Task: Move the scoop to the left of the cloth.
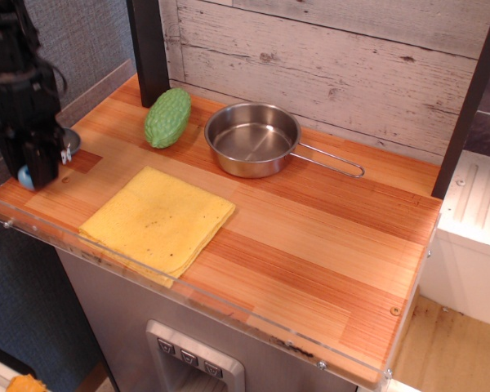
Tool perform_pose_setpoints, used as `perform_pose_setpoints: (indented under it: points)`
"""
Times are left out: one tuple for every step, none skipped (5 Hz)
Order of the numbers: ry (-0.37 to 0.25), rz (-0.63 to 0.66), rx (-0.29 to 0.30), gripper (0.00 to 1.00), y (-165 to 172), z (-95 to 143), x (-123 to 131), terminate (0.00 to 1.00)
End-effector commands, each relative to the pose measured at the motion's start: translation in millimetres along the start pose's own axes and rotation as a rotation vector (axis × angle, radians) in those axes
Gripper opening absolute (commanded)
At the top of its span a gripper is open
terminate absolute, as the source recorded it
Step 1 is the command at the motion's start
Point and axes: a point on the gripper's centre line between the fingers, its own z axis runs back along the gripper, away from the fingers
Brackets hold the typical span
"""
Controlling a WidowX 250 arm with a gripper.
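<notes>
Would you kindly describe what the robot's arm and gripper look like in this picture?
The arm is matte black and blocky, built of stacked boxy segments, with a thin black cable looping at its right side. The gripper is black too, with small silver screws or fittings near its tip. No markings are legible.

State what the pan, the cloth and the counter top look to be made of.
Pan: polished metal, likely steel, mirror-like glints, thin wire handle. Cloth: soft matte yellow fabric, folded, edges layered. Counter top: glossy varnished wood strips, visible grain; possibly laminate.
</notes>
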Motion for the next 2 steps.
perform_pose_setpoints:
  points:
    - [-0.016, -0.078, 0.048, 0.00, -16.4, 1.2, 13.5, 0.00]
    - [-0.038, -0.066, 0.079, 1.00, -16.9, 10.6, 8.5, 0.00]
